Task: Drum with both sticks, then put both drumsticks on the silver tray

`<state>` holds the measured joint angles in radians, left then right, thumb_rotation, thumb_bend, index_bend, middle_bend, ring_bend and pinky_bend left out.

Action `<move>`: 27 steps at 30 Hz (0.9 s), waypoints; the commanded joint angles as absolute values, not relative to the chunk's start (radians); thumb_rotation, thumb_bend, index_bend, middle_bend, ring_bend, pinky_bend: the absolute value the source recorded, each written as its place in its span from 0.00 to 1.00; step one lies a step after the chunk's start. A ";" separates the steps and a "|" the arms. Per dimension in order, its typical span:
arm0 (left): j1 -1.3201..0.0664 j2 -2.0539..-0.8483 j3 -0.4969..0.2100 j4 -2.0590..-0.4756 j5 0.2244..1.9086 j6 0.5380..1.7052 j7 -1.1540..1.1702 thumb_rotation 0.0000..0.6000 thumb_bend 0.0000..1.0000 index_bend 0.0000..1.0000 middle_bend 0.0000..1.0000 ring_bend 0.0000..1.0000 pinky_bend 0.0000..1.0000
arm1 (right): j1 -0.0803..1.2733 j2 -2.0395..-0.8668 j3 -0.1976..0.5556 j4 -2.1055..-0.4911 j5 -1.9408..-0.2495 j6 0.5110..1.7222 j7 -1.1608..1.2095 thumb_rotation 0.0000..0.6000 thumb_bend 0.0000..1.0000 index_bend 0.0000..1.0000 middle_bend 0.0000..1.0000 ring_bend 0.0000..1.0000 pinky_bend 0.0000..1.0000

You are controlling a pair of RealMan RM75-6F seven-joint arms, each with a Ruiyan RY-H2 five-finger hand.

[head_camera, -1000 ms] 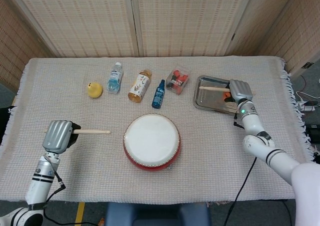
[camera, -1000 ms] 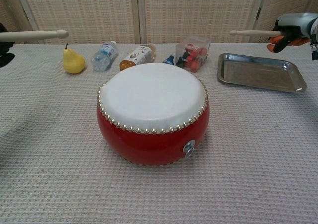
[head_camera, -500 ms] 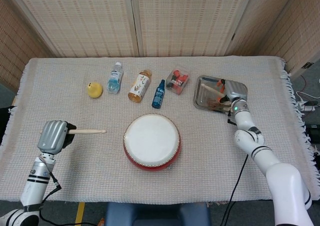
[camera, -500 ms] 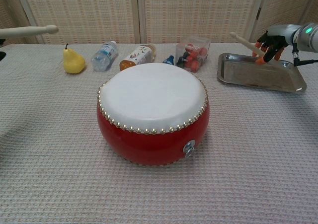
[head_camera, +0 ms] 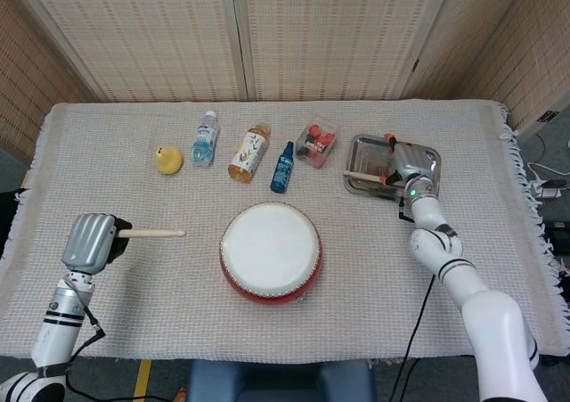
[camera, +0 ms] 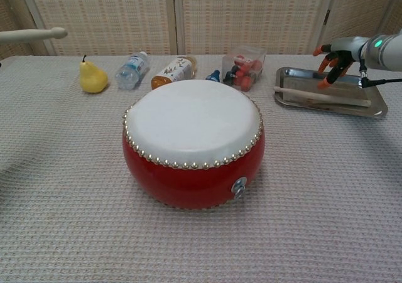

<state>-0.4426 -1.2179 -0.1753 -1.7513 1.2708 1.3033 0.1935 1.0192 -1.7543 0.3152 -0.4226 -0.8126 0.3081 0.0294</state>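
Presently, findings by item, all places given relative to the drum:
Drum (head_camera: 271, 251): red body, white skin, studded rim; stands upright on the counter (head_camera: 134, 313), which is covered by a woven cloth.
Tray stick (camera: 321, 95): one drumstick lies flat inside the silver tray (camera: 370, 110), along its near side, tip toward the drum. Nothing holds it.
Silver tray: on the counter, beyond the drum and to its right.
Right hand (camera: 333, 54): above the far part of the tray, orange-tipped fingers (camera: 327, 83) spread and pointing down; it holds nothing and is clear of the tray stick.
Held stick (head_camera: 151, 233): the second drumstick, level above the counter well to the left of the drum, tip pointing toward the drum without touching it.
Left hand (head_camera: 87, 242): fingers wrapped round the butt of the held stick. The chest view shows only the stick's tip at the upper left edge.
Pear (camera: 92, 78): yellow, beyond the drum to the left.
Water bottle (head_camera: 205, 138): lying on its side, just right of the pear.
Tea bottle (head_camera: 248, 152): lying on its side, behind the drum.
Blue bottle (head_camera: 282, 168): small, just behind the drum.
Clear box (camera: 244, 68): red and dark contents, between the blue bottle and the tray.
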 commanded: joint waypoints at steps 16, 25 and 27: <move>-0.582 -1.292 -0.204 -1.787 1.262 1.177 0.416 1.00 0.97 1.00 1.00 1.00 1.00 | 0.797 -1.017 0.326 -1.702 -0.866 0.689 -0.085 1.00 0.24 0.13 0.21 0.20 0.33; -0.653 -1.360 -0.227 -1.789 1.136 1.125 0.552 1.00 0.97 1.00 1.00 1.00 1.00 | 0.826 -0.984 0.311 -1.925 -0.756 0.772 -0.143 1.00 0.24 0.26 0.24 0.20 0.33; -0.666 -1.376 -0.229 -1.781 1.108 1.121 0.586 1.00 0.97 1.00 1.00 1.00 1.00 | 0.840 -0.994 0.306 -1.954 -0.721 0.784 -0.155 1.00 0.23 0.29 0.24 0.20 0.33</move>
